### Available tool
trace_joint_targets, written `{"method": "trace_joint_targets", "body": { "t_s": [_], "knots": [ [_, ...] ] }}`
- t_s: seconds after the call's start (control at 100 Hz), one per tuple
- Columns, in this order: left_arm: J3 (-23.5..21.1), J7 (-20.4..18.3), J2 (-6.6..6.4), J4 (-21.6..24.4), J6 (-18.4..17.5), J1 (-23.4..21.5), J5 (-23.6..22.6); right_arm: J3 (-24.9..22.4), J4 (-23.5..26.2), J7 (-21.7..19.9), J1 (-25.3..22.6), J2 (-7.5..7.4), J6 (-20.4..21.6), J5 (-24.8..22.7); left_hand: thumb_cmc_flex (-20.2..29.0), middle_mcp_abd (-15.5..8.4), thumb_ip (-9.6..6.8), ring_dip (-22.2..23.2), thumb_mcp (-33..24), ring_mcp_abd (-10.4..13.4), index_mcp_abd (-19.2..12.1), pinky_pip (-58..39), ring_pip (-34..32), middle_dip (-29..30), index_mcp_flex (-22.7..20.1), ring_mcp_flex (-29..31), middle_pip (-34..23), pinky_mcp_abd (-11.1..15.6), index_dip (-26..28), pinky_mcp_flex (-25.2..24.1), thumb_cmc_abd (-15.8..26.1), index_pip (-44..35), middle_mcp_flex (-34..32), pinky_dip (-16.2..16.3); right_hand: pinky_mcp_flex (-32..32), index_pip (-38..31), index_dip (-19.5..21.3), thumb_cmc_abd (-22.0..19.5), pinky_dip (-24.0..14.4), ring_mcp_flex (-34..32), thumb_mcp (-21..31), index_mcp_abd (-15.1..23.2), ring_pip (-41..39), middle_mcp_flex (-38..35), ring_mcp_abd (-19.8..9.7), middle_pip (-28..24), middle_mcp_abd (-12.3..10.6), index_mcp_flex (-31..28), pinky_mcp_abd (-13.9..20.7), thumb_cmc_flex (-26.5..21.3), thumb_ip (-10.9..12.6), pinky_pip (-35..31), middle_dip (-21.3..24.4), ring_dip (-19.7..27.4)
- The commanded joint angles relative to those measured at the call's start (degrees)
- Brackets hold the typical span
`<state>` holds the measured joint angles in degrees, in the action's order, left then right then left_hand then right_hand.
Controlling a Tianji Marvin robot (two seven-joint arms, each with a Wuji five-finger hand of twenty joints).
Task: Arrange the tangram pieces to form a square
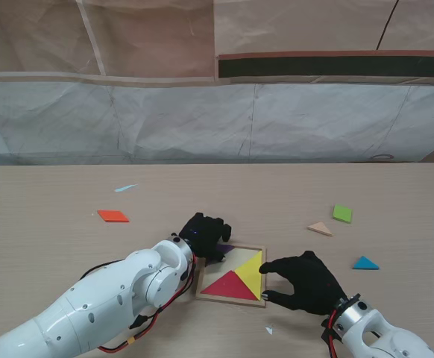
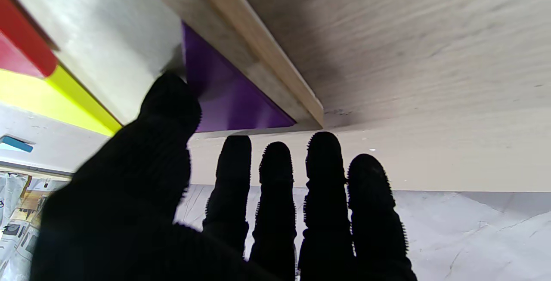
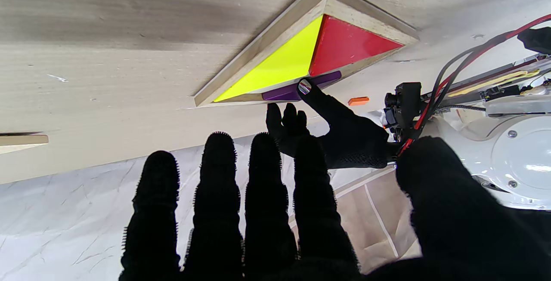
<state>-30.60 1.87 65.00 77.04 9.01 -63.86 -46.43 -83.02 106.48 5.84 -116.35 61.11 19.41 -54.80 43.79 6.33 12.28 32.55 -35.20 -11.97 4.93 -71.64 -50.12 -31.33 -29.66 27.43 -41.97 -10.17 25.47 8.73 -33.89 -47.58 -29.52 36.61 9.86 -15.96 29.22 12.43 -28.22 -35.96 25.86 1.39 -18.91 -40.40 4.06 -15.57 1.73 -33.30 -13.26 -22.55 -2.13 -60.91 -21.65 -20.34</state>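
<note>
While the right hand (image 1: pixel 306 283) rests spread and holding nothing just beside the near right corner of the wooden frame (image 1: pixel 236 300), the move turns on the left hand (image 1: pixel 204 236) at the frame's far left corner. Its thumb tip (image 2: pixel 172 98) presses on the purple triangle (image 2: pixel 224 96), which lies directly ahead of that thumb, long edge facing diagonally into the frame; the other fingers (image 2: pixel 275 173) are straight and apart, gripping nothing. Red triangle (image 1: pixel 228 284) and yellow triangle (image 1: pixel 252 272) already sit inside. Farther off on the worktop (image 1: pixel 45 201), the blue triangle (image 1: pixel 365 262), tan triangle (image 1: pixel 320 228) and green square (image 1: pixel 342 213) lie nearer the right hand, the orange piece (image 1: pixel 112 216) nearer the left.
</note>
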Motion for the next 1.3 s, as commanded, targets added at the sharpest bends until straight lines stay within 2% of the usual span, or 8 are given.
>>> {"method": "trace_joint_targets", "body": {
  "t_s": [0.0, 0.04, 0.28, 0.34, 0.59, 0.83, 1.19, 1.29],
  "knots": [
    [-0.12, -1.21, -0.3, -0.27, 0.25, -0.33, 0.05, 0.06, 0.26, -0.81, -0.26, 0.22, 0.11, -0.22, 1.61, 0.8, -3.75, -0.33, -2.06, 0.27, 0.49, -0.15, 1.14, 0.71, -2.69, -0.86, 1.76, 0.91, 1.05, -1.4, 2.19, -1.84, 1.4, 0.54, -1.07, -0.38, -0.52, -1.64, -0.41, 0.97, -0.69, 0.55, 0.68, 1.26, -0.13, 0.65, 0.03, -0.4, -0.27, -0.47, 0.14, 0.71, 0.07, 0.32],
    [-0.23, -1.07, -0.25, -0.34, 0.03, -0.35, 0.17, 0.06, 0.25, -0.81, -0.26, 0.22, 0.1, -0.23, 0.85, 0.74, -4.66, -0.78, -1.63, 0.11, 0.33, 0.55, 2.19, 1.84, -1.78, -1.5, 3.2, 0.67, 1.42, -2.28, 2.88, -0.19, 2.18, 0.25, -1.09, -0.38, -0.52, -1.66, -0.41, 1.0, -0.7, 0.55, 0.7, 1.25, -0.12, 0.65, 0.03, -0.4, -0.27, -0.47, 0.14, 0.72, 0.07, 0.33],
    [-2.48, 1.2, 0.33, 0.48, -1.2, -1.0, 1.05, 0.07, 0.19, -0.67, -0.21, 0.23, 0.11, -0.27, -0.62, 0.8, -5.13, -1.63, 7.32, -0.53, -0.7, 3.81, 4.75, 5.37, 1.63, -2.73, 7.0, -1.67, 0.64, -5.12, 6.87, 5.63, 3.71, -1.34, -1.06, -0.38, -0.52, -1.67, -0.41, 1.04, -0.69, 0.61, 0.71, 1.28, -0.17, 0.65, -0.01, -0.39, -0.27, -0.47, 0.15, 0.73, 0.07, 0.33],
    [-3.28, 1.67, 0.35, 0.96, -1.86, -1.1, 0.89, 0.06, 0.15, -0.63, -0.16, 0.22, 0.22, -0.39, -0.19, -1.67, -5.56, -1.81, 12.02, -0.47, -1.21, 5.15, 5.78, 5.59, 3.07, -3.23, 7.28, -2.58, 0.46, -6.15, 8.45, 6.81, 4.35, -2.09, -1.05, -0.37, -0.52, -1.69, -0.41, 0.98, -0.7, 0.59, 0.69, 1.26, -0.2, 0.65, -0.06, -0.36, -0.26, -0.43, 0.14, 0.73, 0.06, 0.33],
    [-7.59, 1.19, -0.4, 4.11, -4.09, -1.94, -0.47, 0.07, 0.0, -0.47, -0.06, 0.24, 0.16, -0.39, 0.57, -2.55, -6.0, -2.74, 15.75, -0.47, -1.61, 8.43, 8.8, 6.08, 5.52, -4.9, 8.57, -4.53, -0.15, -8.24, 10.02, 8.71, 5.65, -3.82, -1.06, -0.33, -0.53, -1.66, -0.41, 1.04, -0.7, 0.6, 0.71, 1.29, -0.18, 0.64, -0.01, -0.3, -0.24, -0.43, 0.14, 0.72, 0.06, 0.33],
    [-16.53, -3.16, -2.81, 8.46, -6.57, -5.83, -5.83, 0.01, -0.18, -0.4, 0.12, 0.23, 0.46, -0.39, 3.13, -4.18, -6.63, -4.79, 14.25, 0.14, -2.81, 14.63, 14.22, 7.44, 8.6, -7.7, 10.88, -7.06, -1.2, -11.11, 10.68, 10.9, 7.94, -7.31, -1.04, -0.34, -0.54, -1.66, -0.42, 1.05, -0.69, 0.61, 0.73, 1.22, -0.13, 0.61, 0.05, -0.34, -0.29, -0.43, 0.14, 0.71, 0.06, 0.35],
    [-32.74, -12.11, -5.78, 12.66, -12.18, -12.82, -15.56, 0.03, -0.13, -0.46, 0.53, 0.2, 0.49, -0.59, 2.06, -7.25, -7.07, -6.86, 9.22, 1.32, -3.99, 24.15, 20.72, 9.41, 20.37, -13.79, 14.96, -10.21, -4.4, -14.22, 10.02, 17.42, 16.8, -12.9, -1.05, -0.35, -0.54, -1.65, -0.4, 1.01, -0.68, 0.55, 0.72, 1.28, -0.13, 0.63, 0.04, -0.37, -0.3, -0.47, 0.14, 0.73, 0.08, 0.36],
    [-35.44, -18.53, -6.43, 13.49, -11.93, -13.29, -15.99, 0.15, -0.07, -0.78, 0.67, 0.17, 0.34, -0.57, 1.79, -8.32, -7.4, -7.42, 9.2, 2.21, -4.19, 31.02, 23.69, 14.35, 21.19, -17.84, 25.49, -9.33, -13.41, -13.84, 10.61, 34.71, 17.4, -16.67, -1.09, -0.31, -0.55, -1.67, -0.39, 1.09, -0.69, 0.56, 0.75, 1.28, -0.11, 0.64, 0.0, -0.26, -0.29, -0.44, 0.14, 0.73, 0.09, 0.37]
  ]
}}
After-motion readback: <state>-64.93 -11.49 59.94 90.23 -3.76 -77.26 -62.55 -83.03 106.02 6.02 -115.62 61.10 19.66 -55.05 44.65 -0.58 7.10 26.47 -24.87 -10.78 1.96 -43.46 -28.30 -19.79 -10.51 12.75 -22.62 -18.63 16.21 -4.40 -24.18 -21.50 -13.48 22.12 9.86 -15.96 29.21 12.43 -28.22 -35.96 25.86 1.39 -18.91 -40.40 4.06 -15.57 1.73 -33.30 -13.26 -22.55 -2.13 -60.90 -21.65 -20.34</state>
